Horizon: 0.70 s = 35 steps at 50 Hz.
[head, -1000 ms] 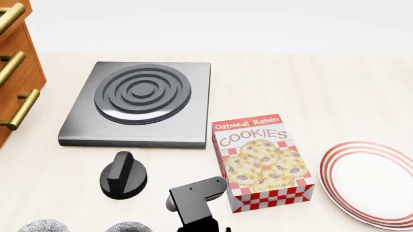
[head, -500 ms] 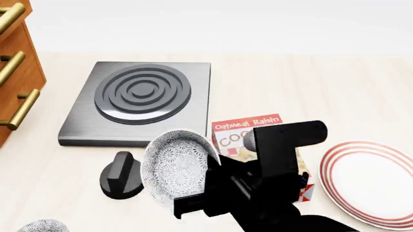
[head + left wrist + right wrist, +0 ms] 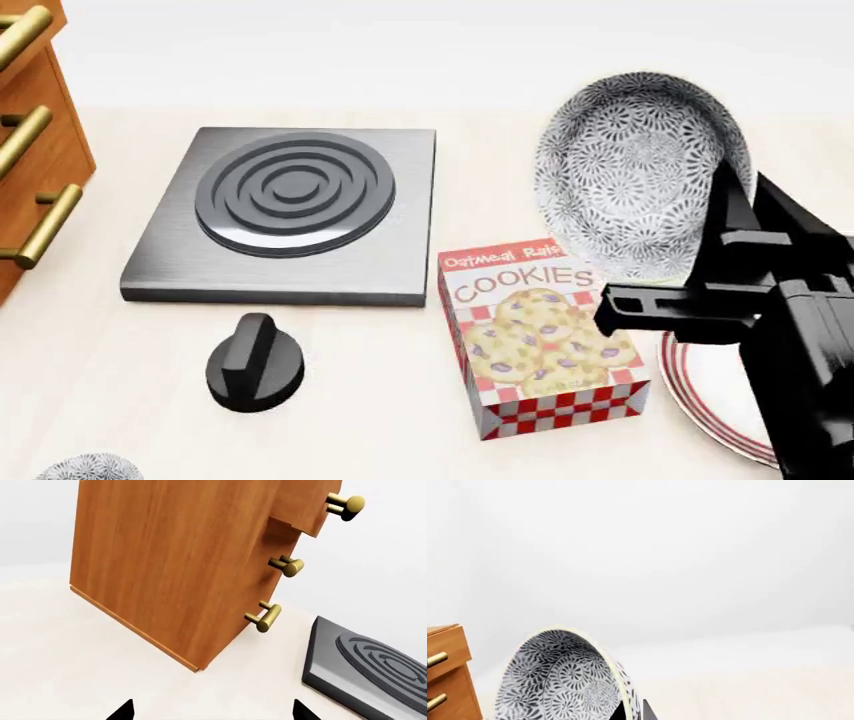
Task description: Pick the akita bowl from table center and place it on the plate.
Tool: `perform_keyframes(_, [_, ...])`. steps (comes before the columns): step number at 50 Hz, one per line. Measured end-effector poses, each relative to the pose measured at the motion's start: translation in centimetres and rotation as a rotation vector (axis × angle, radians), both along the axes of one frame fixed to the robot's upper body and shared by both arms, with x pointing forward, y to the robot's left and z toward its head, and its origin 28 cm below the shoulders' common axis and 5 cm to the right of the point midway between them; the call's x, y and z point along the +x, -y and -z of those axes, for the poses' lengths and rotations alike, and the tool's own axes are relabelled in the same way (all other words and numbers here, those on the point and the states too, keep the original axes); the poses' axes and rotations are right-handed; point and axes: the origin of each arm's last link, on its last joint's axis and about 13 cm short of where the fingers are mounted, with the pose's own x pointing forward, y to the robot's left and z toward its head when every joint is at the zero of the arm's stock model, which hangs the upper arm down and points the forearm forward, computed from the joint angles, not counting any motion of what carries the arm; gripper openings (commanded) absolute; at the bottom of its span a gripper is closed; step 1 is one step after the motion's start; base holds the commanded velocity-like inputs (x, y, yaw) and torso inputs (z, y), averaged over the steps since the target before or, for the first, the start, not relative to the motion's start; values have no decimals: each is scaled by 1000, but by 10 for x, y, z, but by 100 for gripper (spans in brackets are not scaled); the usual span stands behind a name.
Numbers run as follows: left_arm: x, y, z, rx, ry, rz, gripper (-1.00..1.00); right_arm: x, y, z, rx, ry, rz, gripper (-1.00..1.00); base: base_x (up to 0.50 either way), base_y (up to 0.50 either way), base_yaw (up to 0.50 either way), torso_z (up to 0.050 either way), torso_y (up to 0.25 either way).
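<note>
Bowl (image 3: 641, 170): held aloft by the right gripper (image 3: 714, 235), jaws clamped on its rim. It is tipped steeply on edge, patterned side facing the head camera, above the surface beyond the cookie box (image 3: 547, 335). The right wrist view shows the same bowl (image 3: 560, 680) tilted, its patterned inside showing, against a pale wall and the tabletop, so it touches nothing below. The tilt likely comes from a rim grasp with the wrist turned during the lift.

Plate (image 3: 707, 395): on the surface at the right, just beside the box, mostly hidden under the right arm. Only part of its red-ringed rim shows. The bowl is above and beyond it, not yet over its middle.

Step in hand, by judgement: carrying toward the plate. The bowl needs levelling before release, or it may roll off.

Second bowl (image 3: 87, 468): at the near left edge, cut off.

Stove plate (image 3: 287, 210) and knob (image 3: 254, 362): left of the box, clear of the carry path.

Drawer cabinet (image 3: 180, 560): at the far left.

Left gripper (image 3: 210, 711): only two dark tips show, well apart, holding nothing, parked near the cabinet out of the way.
</note>
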Motion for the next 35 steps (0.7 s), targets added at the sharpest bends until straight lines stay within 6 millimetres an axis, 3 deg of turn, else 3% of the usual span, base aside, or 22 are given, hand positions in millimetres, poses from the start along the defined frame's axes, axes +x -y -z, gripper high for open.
perform_keyframes(13, [0, 1, 0, 0, -1, 6, 100, 5, 30, -1, 104, -4, 194, -100, 0, 0, 0, 0, 0])
perform_keyframes(35, [-2, 1, 2, -3, 0, 6, 100, 22, 61, 11, 181, -269, 337, -100, 0, 0, 0, 0, 0])
